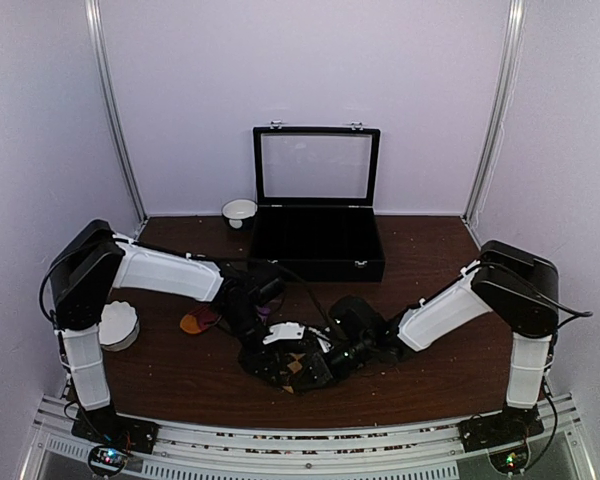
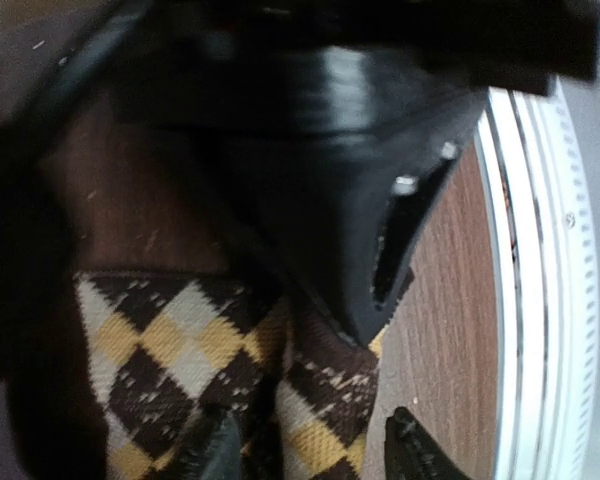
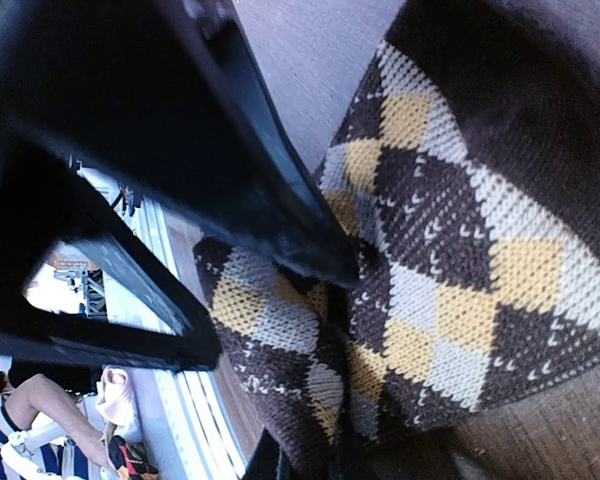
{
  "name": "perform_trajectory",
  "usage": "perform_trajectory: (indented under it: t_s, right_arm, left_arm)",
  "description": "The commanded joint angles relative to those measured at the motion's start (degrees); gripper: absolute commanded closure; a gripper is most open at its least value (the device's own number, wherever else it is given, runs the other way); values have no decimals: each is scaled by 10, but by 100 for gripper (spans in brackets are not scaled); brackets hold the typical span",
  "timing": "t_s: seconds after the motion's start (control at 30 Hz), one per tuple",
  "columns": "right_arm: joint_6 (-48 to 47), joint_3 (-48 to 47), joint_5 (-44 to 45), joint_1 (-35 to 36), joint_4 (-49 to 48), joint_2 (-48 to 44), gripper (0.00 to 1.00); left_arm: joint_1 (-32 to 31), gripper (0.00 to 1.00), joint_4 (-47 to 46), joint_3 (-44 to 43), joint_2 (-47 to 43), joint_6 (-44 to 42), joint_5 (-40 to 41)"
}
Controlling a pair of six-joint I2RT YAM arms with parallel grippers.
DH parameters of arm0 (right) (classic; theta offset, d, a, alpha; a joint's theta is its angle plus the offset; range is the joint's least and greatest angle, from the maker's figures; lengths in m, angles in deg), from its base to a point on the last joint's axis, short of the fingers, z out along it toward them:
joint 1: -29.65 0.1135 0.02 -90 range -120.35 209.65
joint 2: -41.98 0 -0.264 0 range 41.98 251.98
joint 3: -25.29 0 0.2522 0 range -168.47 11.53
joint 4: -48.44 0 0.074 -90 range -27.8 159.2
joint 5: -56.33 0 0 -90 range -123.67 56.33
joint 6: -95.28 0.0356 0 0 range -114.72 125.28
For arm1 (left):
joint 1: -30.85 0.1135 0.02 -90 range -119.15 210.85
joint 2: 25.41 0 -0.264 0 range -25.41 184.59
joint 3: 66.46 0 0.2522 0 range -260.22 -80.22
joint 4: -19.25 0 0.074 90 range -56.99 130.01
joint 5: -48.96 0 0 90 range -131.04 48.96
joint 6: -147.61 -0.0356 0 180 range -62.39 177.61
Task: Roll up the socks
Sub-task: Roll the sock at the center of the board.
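Observation:
The dark brown argyle socks (image 1: 298, 372) lie bunched near the table's front middle, with both grippers on them. My left gripper (image 1: 268, 345) comes down from the left. In its wrist view the left gripper (image 2: 320, 452) is open astride a raised fold of the argyle socks (image 2: 180, 340); one fingertip (image 2: 218, 448) rests on fabric, the other (image 2: 420, 455) on bare wood. My right gripper (image 1: 325, 355) reaches in from the right. In its wrist view the right gripper (image 3: 330, 465) is shut on a pinched fold of the argyle socks (image 3: 450, 260). The magenta-red socks (image 1: 198, 320) lie partly under the left arm's forearm.
A black case (image 1: 317, 262) with its lid raised stands at the back middle, with a white bowl (image 1: 239, 211) to its left. A white round dish (image 1: 118, 324) sits by the left arm's base. The metal rail (image 2: 540, 300) runs along the table's front edge.

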State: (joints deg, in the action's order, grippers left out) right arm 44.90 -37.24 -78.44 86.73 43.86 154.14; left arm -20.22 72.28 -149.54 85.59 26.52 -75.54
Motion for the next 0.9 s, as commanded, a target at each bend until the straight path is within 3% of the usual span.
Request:
perform_trajectory:
  t_s: [0.0,0.27,0.33,0.47,0.57,0.67,0.87]
  right_arm:
    - [-1,27,118,10,175,35,100]
    - [17,12,126,15,174,34,100]
    - [22,11,127,16,171,38,100]
    - [30,8,125,20,161,43,100]
    - [34,7,123,22,155,44,100]
    - [37,9,123,23,150,43,100]
    - [47,29,119,22,125,38,100]
  left_arm:
    - [31,56,35,-29,15,1,-48]
    - [26,71,43,-15,12,-10,-78]
    - [25,70,49,-8,9,-17,-82]
    - [19,58,51,-2,3,-21,-87]
    - [9,59,40,-4,4,-19,-72]
    - [3,66,34,-11,14,-15,-59]
    - [2,91,30,-5,30,-18,-5]
